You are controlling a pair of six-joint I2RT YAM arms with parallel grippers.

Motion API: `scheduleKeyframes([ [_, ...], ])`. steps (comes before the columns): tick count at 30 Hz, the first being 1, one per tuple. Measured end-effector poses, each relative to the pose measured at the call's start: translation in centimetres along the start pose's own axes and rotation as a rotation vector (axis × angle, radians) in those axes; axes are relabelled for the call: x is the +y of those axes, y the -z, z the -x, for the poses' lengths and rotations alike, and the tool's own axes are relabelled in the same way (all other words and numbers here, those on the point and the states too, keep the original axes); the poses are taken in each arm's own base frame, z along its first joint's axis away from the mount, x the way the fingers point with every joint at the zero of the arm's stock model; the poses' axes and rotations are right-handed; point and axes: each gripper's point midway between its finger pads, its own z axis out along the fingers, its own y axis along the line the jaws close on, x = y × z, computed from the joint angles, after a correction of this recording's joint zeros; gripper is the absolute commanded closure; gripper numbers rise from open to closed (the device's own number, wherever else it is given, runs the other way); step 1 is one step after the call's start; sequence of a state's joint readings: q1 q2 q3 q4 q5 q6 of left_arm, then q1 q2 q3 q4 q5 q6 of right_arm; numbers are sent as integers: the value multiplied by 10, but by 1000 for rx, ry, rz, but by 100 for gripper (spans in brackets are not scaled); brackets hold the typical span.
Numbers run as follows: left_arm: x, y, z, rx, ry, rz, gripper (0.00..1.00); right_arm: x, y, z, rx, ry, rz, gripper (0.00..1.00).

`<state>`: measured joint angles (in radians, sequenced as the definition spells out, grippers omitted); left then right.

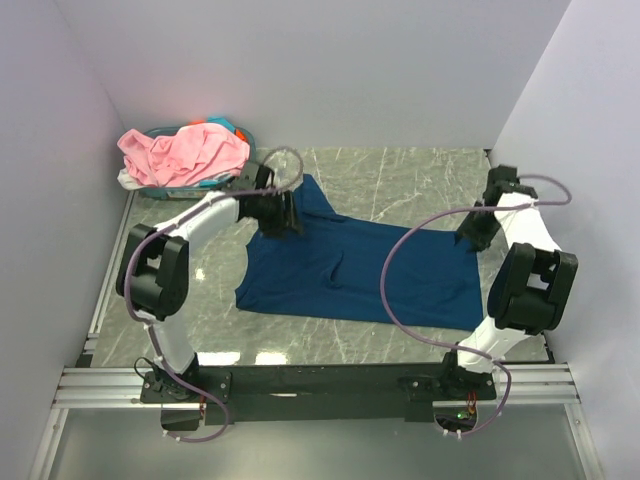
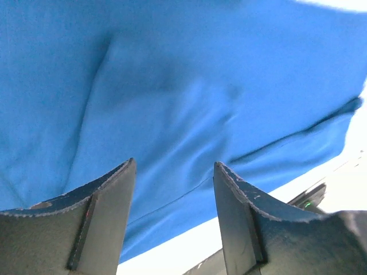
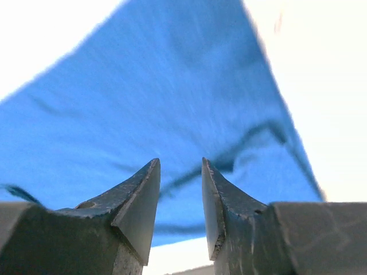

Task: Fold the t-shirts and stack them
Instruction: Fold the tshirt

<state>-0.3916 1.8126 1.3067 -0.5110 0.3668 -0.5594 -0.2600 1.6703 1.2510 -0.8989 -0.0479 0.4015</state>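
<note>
The dark navy blue t-shirt (image 1: 355, 265) lies spread on the marble table, its print hidden. My left gripper (image 1: 283, 212) hovers over its far left corner, open and empty, with blue cloth (image 2: 172, 103) filling the wrist view between the fingers (image 2: 109, 200). My right gripper (image 1: 472, 232) is at the shirt's far right corner, open with a narrower gap and empty, above the cloth (image 3: 160, 97). A light pink t-shirt (image 1: 185, 152) lies heaped on the teal basket (image 1: 213, 182) at the far left, with pale cloth under it.
White walls close in the table (image 1: 400, 175) on three sides. A metal rail (image 1: 320, 385) runs along the near edge with both arm bases. Purple cables (image 1: 400, 290) loop over the shirt from the right arm.
</note>
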Motion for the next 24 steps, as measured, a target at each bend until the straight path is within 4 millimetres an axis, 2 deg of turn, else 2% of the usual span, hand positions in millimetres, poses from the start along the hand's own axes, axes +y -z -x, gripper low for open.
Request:
scheduleKeyframes([
  [3, -26, 8, 39, -75, -43, -44, 37, 10, 17, 39, -133, 14, 18, 58],
  [5, -40, 9, 62, -113, -72, -66, 38, 14, 21, 56, -179, 19, 15, 58],
  [9, -50, -2, 89, -139, -96, -81, 38, 17, 7, 84, -220, 23, -5, 58],
  [16, -44, -26, 115, -142, -89, -81, 38, 13, -36, 107, -193, 10, -47, 58],
  [24, -16, -32, 138, -164, -17, -72, 38, 3, -57, 122, -177, -19, -68, 58],
])
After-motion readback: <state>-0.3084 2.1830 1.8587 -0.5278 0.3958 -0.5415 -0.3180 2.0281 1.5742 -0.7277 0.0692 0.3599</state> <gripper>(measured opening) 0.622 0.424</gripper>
